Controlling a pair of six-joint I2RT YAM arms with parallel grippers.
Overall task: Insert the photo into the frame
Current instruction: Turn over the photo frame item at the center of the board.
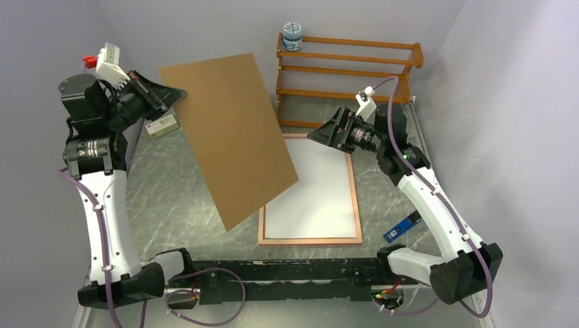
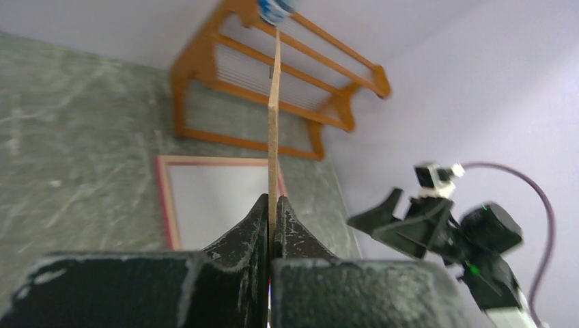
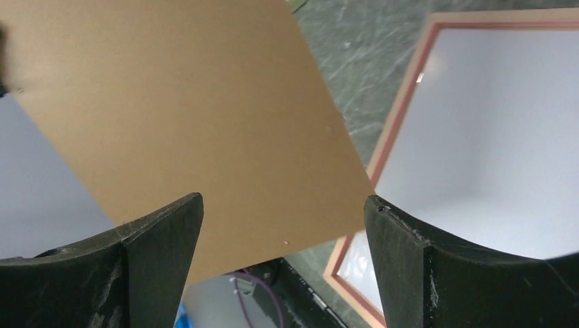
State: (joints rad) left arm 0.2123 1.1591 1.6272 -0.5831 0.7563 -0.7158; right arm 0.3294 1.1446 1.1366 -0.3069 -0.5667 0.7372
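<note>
The frame lies flat on the table, pale wood back up with a pink inner edge; it also shows in the left wrist view and the right wrist view. A plain white surface fills its inside; I cannot tell whether it is the photo's white back, and no seashore print shows. My left gripper is shut on the corner of the brown fibreboard panel and holds it tilted in the air over the frame's left part. My right gripper is open and empty above the frame's far edge, facing the panel.
An orange-brown wooden rack stands at the back with a white-and-blue jar on top. A small box lies at the left under the panel's corner. A blue tool lies right of the frame. Walls close in on three sides.
</note>
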